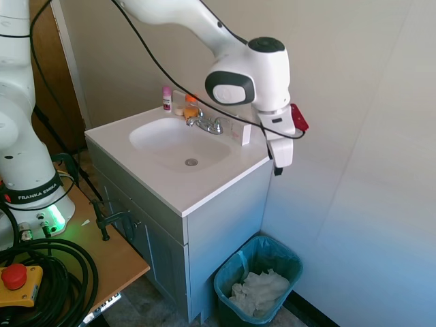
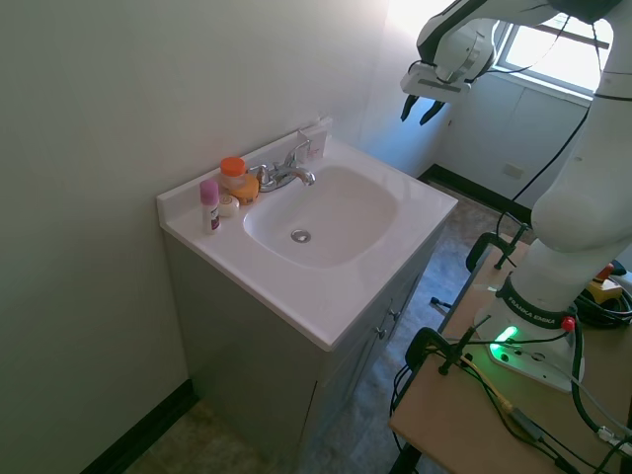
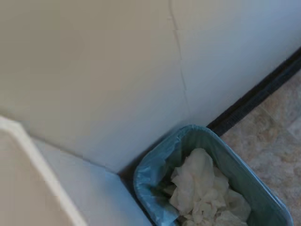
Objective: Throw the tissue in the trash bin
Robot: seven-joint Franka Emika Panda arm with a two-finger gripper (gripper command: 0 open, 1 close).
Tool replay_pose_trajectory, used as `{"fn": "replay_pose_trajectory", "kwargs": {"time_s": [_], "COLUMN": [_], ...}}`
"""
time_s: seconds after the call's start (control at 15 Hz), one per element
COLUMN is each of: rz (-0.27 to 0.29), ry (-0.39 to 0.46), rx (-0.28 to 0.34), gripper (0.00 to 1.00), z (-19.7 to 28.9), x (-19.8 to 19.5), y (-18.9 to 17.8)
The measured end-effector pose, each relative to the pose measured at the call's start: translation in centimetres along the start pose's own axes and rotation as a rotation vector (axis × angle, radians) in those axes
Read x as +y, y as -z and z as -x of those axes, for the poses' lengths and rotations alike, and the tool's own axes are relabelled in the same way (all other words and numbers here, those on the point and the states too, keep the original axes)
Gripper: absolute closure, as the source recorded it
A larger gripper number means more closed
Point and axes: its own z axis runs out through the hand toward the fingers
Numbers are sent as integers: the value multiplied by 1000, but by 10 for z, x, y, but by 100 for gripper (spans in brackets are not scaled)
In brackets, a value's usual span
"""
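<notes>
Gripper (image 2: 423, 109), upper right of frame, fingers apart and empty. White paper in trash bin (image 1: 227, 286) — judged light, soft, pinchable anywhere.

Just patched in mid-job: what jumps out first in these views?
The gripper hangs high off the vanity's corner, past the sink, jaws open and empty. Below it on the floor, the teal bin sits in the corner between cabinet and wall, holding crumpled white paper. Small bottles cluster beside the faucet.
</notes>
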Motion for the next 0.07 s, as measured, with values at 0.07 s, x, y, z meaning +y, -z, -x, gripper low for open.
{"fn": "replay_pose_trajectory", "kwargs": {"time_s": [0.07], "rz": [-17], "ry": [31], "rx": [0], "gripper": [0], "z": [14], "x": [-2], "y": [15]}}
